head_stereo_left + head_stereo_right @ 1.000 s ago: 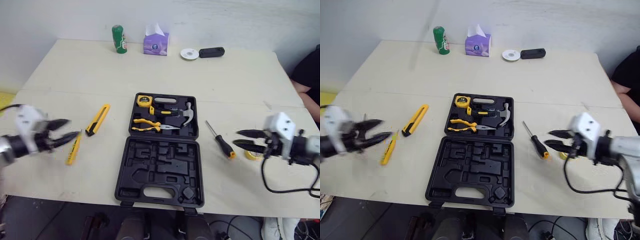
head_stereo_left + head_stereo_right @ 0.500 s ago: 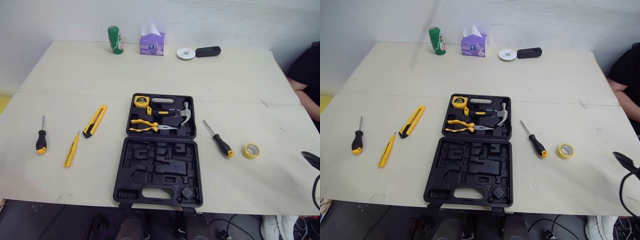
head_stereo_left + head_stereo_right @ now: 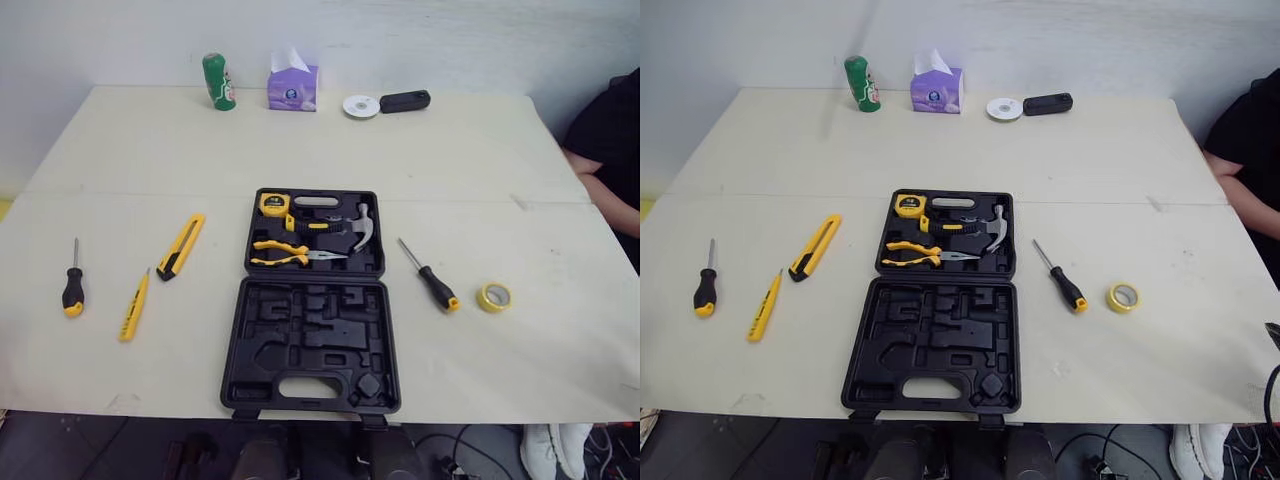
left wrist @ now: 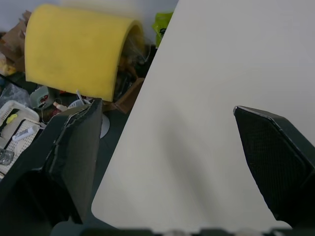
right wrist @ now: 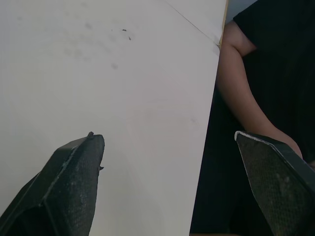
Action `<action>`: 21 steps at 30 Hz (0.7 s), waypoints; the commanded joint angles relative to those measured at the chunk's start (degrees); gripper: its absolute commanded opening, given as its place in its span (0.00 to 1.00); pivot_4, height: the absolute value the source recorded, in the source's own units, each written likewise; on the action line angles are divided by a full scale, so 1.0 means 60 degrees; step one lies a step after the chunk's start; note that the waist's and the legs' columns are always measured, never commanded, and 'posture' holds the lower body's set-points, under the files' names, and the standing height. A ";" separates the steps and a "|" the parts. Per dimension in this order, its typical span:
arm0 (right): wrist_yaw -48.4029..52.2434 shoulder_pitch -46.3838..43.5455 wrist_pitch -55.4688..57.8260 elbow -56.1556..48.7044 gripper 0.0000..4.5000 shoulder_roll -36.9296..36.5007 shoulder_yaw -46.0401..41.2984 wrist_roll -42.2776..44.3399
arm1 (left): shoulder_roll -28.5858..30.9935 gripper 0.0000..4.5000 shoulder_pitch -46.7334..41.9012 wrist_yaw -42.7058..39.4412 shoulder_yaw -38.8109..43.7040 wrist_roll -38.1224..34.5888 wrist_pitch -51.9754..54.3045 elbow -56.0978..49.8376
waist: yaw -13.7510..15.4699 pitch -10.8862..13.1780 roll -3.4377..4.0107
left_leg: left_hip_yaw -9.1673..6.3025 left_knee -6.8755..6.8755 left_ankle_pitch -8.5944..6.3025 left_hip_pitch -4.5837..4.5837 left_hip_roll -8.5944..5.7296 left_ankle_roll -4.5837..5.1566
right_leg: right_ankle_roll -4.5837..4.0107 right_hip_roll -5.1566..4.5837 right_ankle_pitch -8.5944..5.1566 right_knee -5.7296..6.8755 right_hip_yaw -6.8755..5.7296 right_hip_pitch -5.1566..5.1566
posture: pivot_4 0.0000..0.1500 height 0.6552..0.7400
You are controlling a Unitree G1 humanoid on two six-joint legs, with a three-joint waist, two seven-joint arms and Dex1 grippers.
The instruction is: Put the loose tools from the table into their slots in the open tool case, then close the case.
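Black plastic tool case (image 3: 315, 300) lies open and flat in the middle of the pale tabletop (image 3: 450, 150), near the front edge. Its far half holds a yellow tape measure (image 3: 272, 204), yellow-handled pliers (image 3: 285, 252) and a steel hammer (image 3: 355, 225). The near half's moulded slots are empty.

5 loose items:
- black-and-yellow screwdriver (image 3: 430, 277), just right of the case
- yellow tape roll (image 3: 493, 297), beyond that
- yellow utility knife (image 3: 180, 246), on the left
- slim yellow tester pen (image 3: 133, 306), on the left
- small black-handled screwdriver (image 3: 72, 285), on the left, well apart from the case

Both empty: left hand (image 4: 172, 162) spread wide over a tabletop corner, right hand (image 5: 172, 182) wide at the edge beside a person's arm (image 5: 236, 83).

Step looks like the first pickup. Each hand takes its own side, nearest tool first. Pinch across mid-handle from above, then match the slot shape before pressing down.
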 commanded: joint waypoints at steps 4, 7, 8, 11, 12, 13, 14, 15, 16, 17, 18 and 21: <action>0.0135 -0.0653 0.1465 -0.2301 0.98 0.0697 0.0716 0.1233 | 0.0069 1.00 0.0161 -0.0449 0.0069 -0.0276 0.0122 -0.0930 | 0.0011 0.0000 0.0000 | 0.0003 -0.0010 0.0001 -0.0003 0.0000 -0.0001 | -0.0002 0.0000 -0.0001 0.0002 -0.0001 -0.0010 | 1.00 1.00; 0.0206 -0.0750 0.2403 -0.3995 0.98 0.1029 0.1109 0.1704 | -0.0007 1.00 0.0357 -0.0718 0.0005 -0.0290 0.0446 -0.1736 | 0.0020 0.0001 0.0001 | 0.0006 -0.0001 0.0000 -0.0010 0.0000 0.0000 | -0.0002 -0.0002 0.0000 0.0005 0.0004 -0.0011 | 1.00 1.00; 0.0289 -0.0764 0.2638 -0.4427 0.98 0.1068 0.1300 0.1769 | -0.0079 1.00 0.0471 -0.0826 0.0031 -0.0351 0.0710 -0.2172 | 0.0040 0.0002 0.0003 | 0.0006 0.0002 0.0000 -0.0009 0.0000 0.0000 | -0.0002 -0.0004 0.0000 0.0010 0.0003 -0.0011 | 1.00 1.00; 0.0679 -0.1066 0.3200 -0.5703 0.98 0.1356 0.1708 0.2527 | -0.0346 1.00 0.0914 -0.1007 0.0165 -0.0631 0.1681 -0.3763 | 0.0061 0.0002 0.0004 | 0.0007 -0.0004 0.0000 -0.0011 0.0000 0.0000 | -0.0002 -0.0003 0.0000 0.0008 0.0003 -0.0016 | 1.00 1.00; 0.0757 -0.1329 0.3386 -0.6157 0.98 0.1491 0.1967 0.2747 | -0.0447 1.00 0.1108 -0.0935 0.0172 -0.0727 0.2316 -0.4541 | 0.0064 0.0002 0.0004 | 0.0007 -0.0006 0.0000 -0.0012 0.0000 0.0001 | -0.0002 -0.0004 0.0000 0.0006 0.0004 -0.0015 | 1.00 1.00; 0.0870 -0.1550 0.3529 -0.6521 0.98 0.1592 0.2198 0.2907 | -0.0541 1.00 0.1255 -0.0855 0.0196 -0.0853 0.2987 -0.5213 | 0.0065 0.0002 0.0003 | 0.0005 -0.0004 0.0000 -0.0011 0.0000 0.0001 | -0.0002 -0.0002 0.0000 0.0008 0.0003 -0.0013 | 1.00 1.00; 0.0945 -0.1725 0.3651 -0.6809 0.98 0.1674 0.2399 0.2987 | -0.0617 1.00 0.1382 -0.0681 0.0225 -0.0962 0.3747 -0.5812 | 0.0065 0.0002 0.0002 | 0.0005 0.0000 0.0000 -0.0013 0.0000 0.0002 | -0.0002 0.0000 0.0000 0.0010 0.0002 -0.0013 | 1.00 1.00; 0.0988 -0.1931 0.3723 -0.7046 0.98 0.1780 0.2617 0.3036 | -0.0687 1.00 0.1461 -0.0477 0.0221 -0.1095 0.4621 -0.6469 | 0.0065 0.0000 -0.0002 | 0.0004 0.0008 0.0000 -0.0014 0.0000 0.0003 | -0.0002 0.0000 0.0000 0.0018 0.0003 -0.0012 | 1.00 1.00; 0.1097 -0.2109 0.3730 -0.7277 0.98 0.1914 0.2792 0.3153 | -0.0764 1.00 0.1507 -0.0318 0.0241 -0.1276 0.5479 -0.7114 | 0.0070 -0.0004 -0.0009 | 0.0004 0.0009 0.0001 -0.0015 0.0000 0.0004 | -0.0002 0.0000 0.0000 0.0024 0.0003 -0.0012 | 1.00 1.00; 0.1152 -0.2268 0.3783 -0.7601 0.98 0.2087 0.3029 0.3271 | -0.0854 1.00 0.1502 -0.0171 0.0292 -0.1576 0.6368 -0.7903 | 0.0083 -0.0004 -0.0009 | 0.0004 0.0010 0.0002 -0.0014 0.0000 0.0005 | -0.0002 0.0001 0.0000 0.0028 0.0002 -0.0011 | 1.00 1.00; 0.1306 -0.2371 0.3818 -0.7905 0.98 0.2198 0.3260 0.3377 | -0.0881 1.00 0.1497 -0.0006 0.0311 -0.1785 0.7188 -0.8598 | 0.0100 -0.0004 -0.0009 | 0.0003 0.0009 0.0002 -0.0015 0.0000 0.0007 | -0.0002 0.0001 0.0000 0.0037 0.0001 -0.0008 | 1.00 1.00; 0.1455 -0.2537 0.4066 -0.8741 0.98 0.2425 0.3739 0.3617 | -0.0829 1.00 0.1484 0.0374 0.0415 -0.2079 0.8943 -1.0045 | 0.0109 -0.0004 -0.0012 | -0.0002 0.0013 0.0006 -0.0021 -0.0001 0.0014 | 0.0000 0.0005 0.0001 0.0054 -0.0003 -0.0003 | 1.00 1.00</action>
